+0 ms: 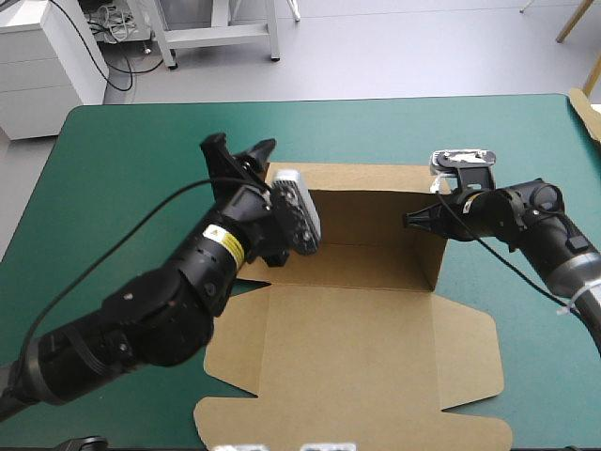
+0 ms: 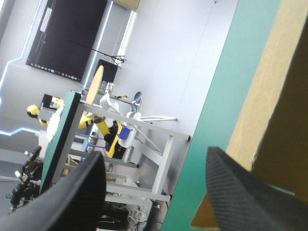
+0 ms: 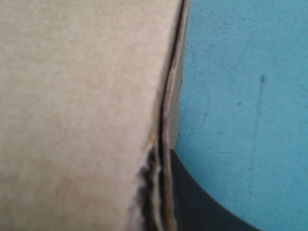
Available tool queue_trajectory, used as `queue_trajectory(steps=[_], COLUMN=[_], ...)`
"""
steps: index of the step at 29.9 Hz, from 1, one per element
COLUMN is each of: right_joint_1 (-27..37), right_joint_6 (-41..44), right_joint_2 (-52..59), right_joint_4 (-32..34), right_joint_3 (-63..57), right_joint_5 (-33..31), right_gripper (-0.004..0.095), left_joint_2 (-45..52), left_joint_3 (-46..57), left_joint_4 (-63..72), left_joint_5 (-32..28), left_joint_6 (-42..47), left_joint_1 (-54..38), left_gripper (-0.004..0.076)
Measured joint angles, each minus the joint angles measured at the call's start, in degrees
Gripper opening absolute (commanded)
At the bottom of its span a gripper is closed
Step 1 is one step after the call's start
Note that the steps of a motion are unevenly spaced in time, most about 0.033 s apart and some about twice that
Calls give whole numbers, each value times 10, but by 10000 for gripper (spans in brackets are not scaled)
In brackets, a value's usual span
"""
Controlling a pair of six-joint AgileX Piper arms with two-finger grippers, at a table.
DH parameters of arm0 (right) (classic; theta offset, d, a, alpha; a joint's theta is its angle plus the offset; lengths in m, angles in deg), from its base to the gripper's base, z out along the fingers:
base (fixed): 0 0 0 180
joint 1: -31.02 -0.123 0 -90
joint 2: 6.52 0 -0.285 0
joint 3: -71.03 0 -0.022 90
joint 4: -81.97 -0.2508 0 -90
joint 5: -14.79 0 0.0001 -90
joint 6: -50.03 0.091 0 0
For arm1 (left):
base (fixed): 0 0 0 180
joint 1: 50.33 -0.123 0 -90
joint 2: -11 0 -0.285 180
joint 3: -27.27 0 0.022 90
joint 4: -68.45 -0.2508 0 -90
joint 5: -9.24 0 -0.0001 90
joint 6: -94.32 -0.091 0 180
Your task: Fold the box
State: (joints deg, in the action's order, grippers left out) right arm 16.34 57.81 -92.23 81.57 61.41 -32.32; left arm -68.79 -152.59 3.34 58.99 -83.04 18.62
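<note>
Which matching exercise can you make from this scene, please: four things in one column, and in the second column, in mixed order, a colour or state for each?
Column 1
1. left gripper
2. right gripper
3. box
4. table cover

Column 2
A. teal-green
B. shut on the box's right wall
C. open, fingers apart
D. brown, far wall raised, lid flat

Pairs: 1-C, 2-B, 3-D, 4-A
</note>
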Motion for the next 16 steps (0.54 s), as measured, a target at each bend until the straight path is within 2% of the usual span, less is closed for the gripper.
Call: queue_trajectory(steps=[7, 11, 16], right_joint_1=[46, 59, 64], right_joint_6=[-39, -57, -72], right_joint_2=[-54, -104, -159], right_joint_4=[-3, -9, -10], right_joint_3=[97, 157, 212], right_joint_5=[-110, -173, -196], right_gripper=[-22, -21, -22], left_joint_2=[2, 2, 9], left_joint_3=[-99, -103, -101], left_joint_4=[236, 346, 477], left_joint_5=[18, 28, 31], left_joint_6=[-141, -160, -173], left_joint_1=[-161, -271, -371], left_gripper=[261, 182, 81])
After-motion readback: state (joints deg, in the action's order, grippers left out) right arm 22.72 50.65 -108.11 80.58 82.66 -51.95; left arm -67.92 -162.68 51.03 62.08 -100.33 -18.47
